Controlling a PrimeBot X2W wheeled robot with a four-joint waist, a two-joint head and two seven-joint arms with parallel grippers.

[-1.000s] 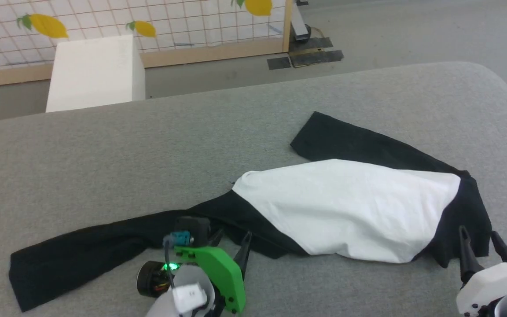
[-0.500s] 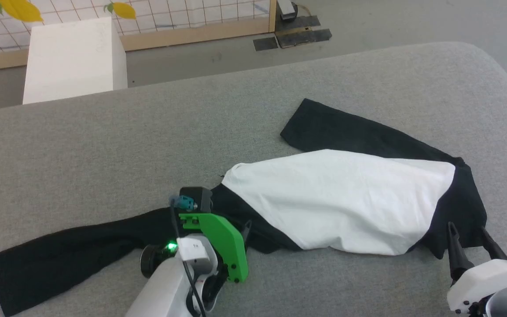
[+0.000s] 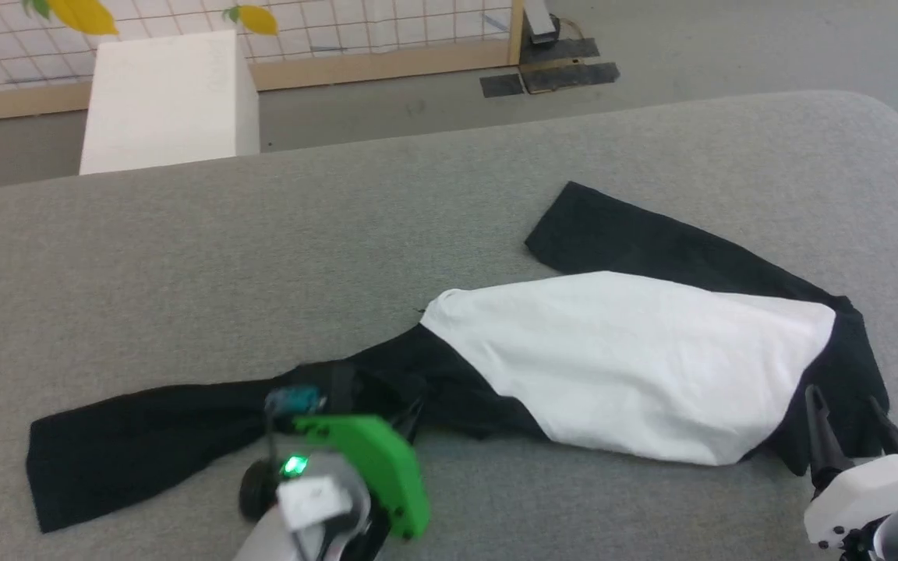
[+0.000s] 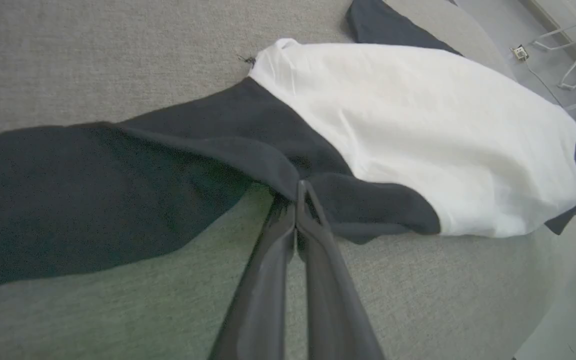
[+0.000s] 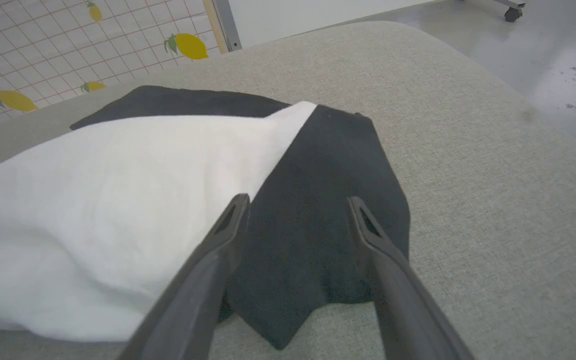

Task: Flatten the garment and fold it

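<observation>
On the grey table, the garment lies rumpled, black sleeves splayed.

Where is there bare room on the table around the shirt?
Bare table: the wide stretch beyond the shirt, left of its far sleeve, and the near strip between left gripper and right gripper. Crowded: the right half.

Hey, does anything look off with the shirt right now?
Yes. The garment is not flat: its white body is bunched into a puffy lens shape, one black sleeve trails out to the robot's left and the other sleeve pokes out behind. The left gripper is shut on a puckered fold of it.
</observation>
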